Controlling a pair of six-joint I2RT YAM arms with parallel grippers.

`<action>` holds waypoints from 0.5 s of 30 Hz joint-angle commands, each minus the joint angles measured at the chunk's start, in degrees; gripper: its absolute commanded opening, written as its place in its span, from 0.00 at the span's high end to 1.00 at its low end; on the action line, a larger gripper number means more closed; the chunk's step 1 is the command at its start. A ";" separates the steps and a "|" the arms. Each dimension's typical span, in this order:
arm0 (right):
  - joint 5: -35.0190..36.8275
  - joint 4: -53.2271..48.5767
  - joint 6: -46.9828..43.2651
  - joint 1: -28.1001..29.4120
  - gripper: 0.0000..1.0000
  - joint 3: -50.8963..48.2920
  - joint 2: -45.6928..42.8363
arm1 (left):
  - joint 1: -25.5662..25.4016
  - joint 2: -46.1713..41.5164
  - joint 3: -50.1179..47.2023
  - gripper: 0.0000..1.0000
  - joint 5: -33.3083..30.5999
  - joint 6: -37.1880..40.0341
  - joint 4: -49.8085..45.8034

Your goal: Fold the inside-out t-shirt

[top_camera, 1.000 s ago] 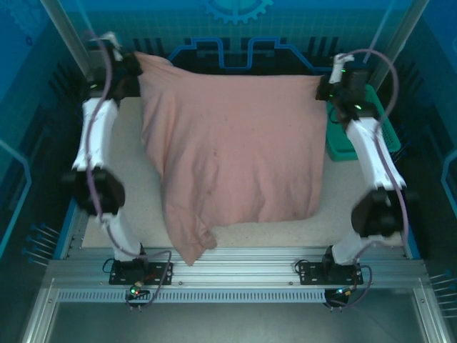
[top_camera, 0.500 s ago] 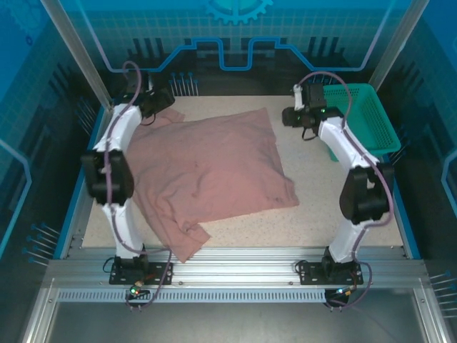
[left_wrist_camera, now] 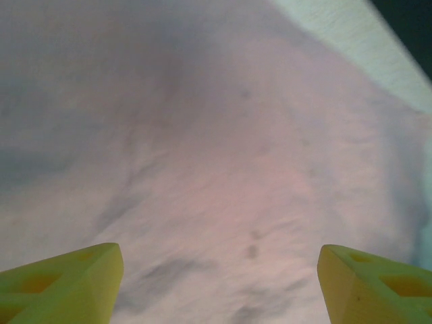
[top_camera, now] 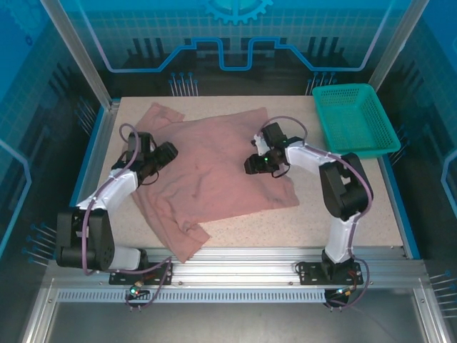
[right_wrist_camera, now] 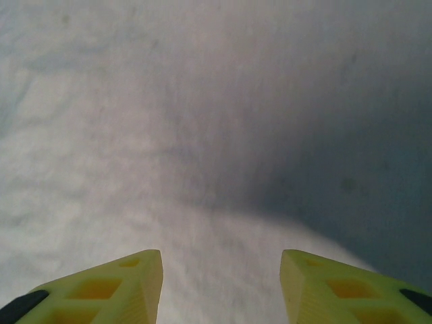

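The inside-out t-shirt (top_camera: pixel 214 171) lies spread and rumpled on the table, dusty pink, with one corner hanging over the near edge. My left gripper (top_camera: pixel 166 153) hovers low over its left part, and in the left wrist view the gripper (left_wrist_camera: pixel 219 287) is open with only pink cloth (left_wrist_camera: pixel 223 169) between the yellow fingertips (left_wrist_camera: pixel 74 280). My right gripper (top_camera: pixel 253 163) is over the shirt's right part. In the right wrist view this gripper (right_wrist_camera: pixel 221 287) is open too, its fingertips (right_wrist_camera: pixel 135 283) apart above the cloth (right_wrist_camera: pixel 169 135). Neither holds anything.
A teal mesh basket (top_camera: pixel 355 118) stands at the far right corner of the speckled table (top_camera: pixel 343 207). Blue frame rails run along the table's left and right sides, and an aluminium rail with the arm bases lies at the near edge.
A second ago both grippers held the shirt up at the far edge. They have let go; the shirt dropped flat, and both arms swung down and toward the near side over it.
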 commanded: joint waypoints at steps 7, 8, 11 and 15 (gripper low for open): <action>0.54 -3.07 6.78 -7.40 0.56 3.09 6.64 | 0.20 19.21 7.74 0.22 6.32 1.68 1.83; 0.45 -3.21 7.12 -8.50 0.56 2.74 6.63 | -0.17 21.12 9.13 0.22 7.09 1.94 1.48; -1.94 -1.11 8.42 -12.65 0.57 -0.03 5.36 | -1.53 26.40 13.15 0.21 8.62 2.60 0.43; -5.86 0.93 11.64 -15.44 0.59 -1.08 4.80 | -3.64 32.23 19.20 0.21 10.11 2.80 -0.94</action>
